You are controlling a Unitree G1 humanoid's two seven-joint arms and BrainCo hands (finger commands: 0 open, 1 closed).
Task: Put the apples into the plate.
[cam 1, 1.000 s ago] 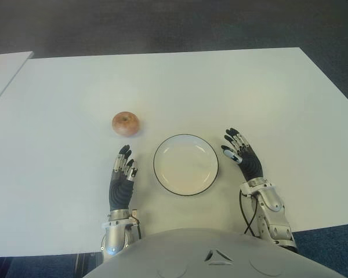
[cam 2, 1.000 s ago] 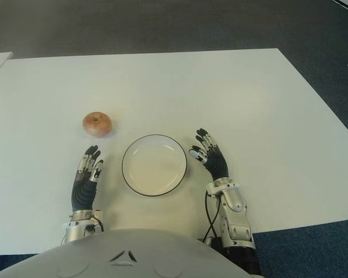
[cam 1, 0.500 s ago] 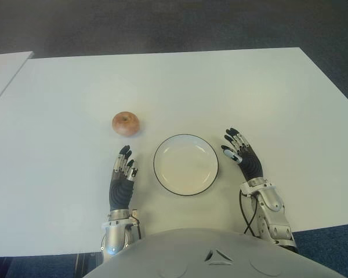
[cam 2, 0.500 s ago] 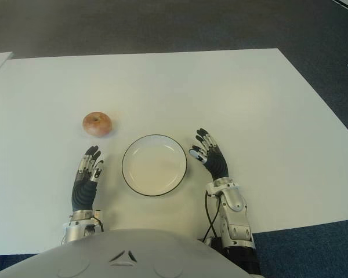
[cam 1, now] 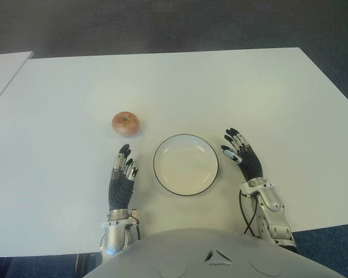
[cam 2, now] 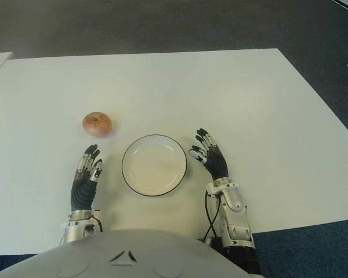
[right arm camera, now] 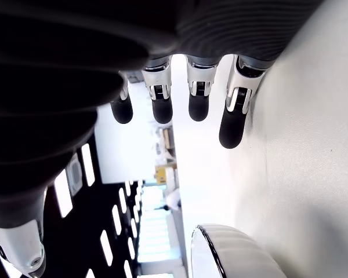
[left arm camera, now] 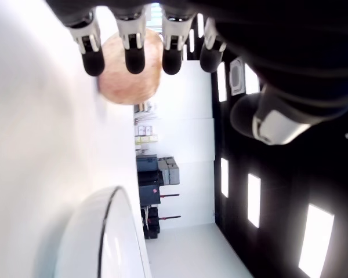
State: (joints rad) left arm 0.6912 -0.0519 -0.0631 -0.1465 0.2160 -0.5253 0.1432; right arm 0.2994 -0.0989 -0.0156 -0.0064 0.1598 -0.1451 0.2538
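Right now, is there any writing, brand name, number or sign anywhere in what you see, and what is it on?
None can be read.
The apple, the plate and the white table carry no print.
Both hands, the left hand and the right hand, show no lettering.
The robot's chest bears a small triangular emblem, a shape without letters.
In the left wrist view, shelf items in the room behind are too blurred to read.

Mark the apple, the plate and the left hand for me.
apple [cam 1: 125, 123], left eye view, middle of the fruit.
plate [cam 1: 158, 172], left eye view, dark rim on the left side.
left hand [cam 1: 121, 182], left eye view, back of the open hand.
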